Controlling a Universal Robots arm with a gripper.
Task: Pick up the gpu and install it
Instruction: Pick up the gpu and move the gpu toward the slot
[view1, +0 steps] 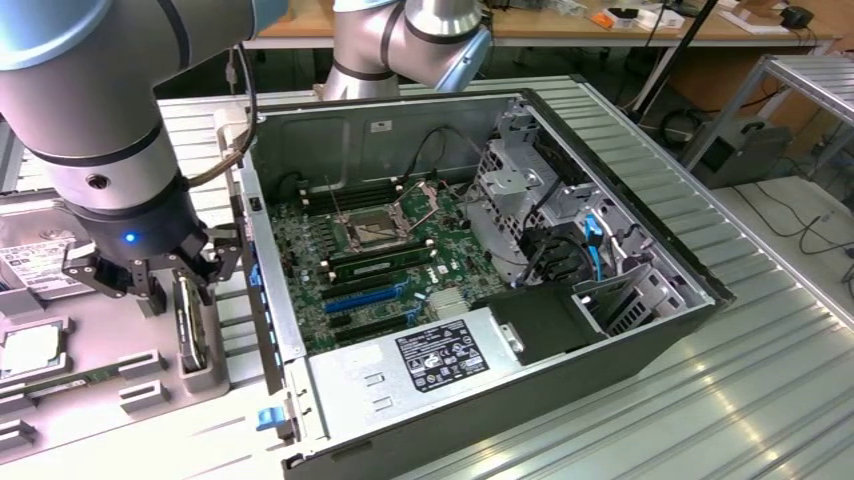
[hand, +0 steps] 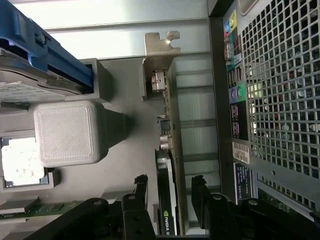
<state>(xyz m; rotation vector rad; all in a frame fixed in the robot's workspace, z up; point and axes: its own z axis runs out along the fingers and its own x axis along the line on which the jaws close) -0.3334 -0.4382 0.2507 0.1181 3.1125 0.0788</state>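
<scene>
The gpu (view1: 192, 325) stands on edge in a slot of the parts tray (view1: 100, 335), just beside the computer case (view1: 347, 130) on the exterior view's left. The gripper (view1: 184, 292) hangs over it, one finger on either side, apparently apart from the card. Farther toward that left, a hard drive (view1: 34, 262) and a memory stick (view1: 67, 381) lie on the tray.

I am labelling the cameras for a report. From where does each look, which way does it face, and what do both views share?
Exterior view: off the arm, looking down into the open computer case; shows the arm and gripper over the gpu at the exterior view's left.
Wrist view: on the wrist, looking along the open fingers at the gpu standing on edge between them, beside the computer case's rear panel.
Shared: gpu, gripper, computer case, grey tray.
</scene>
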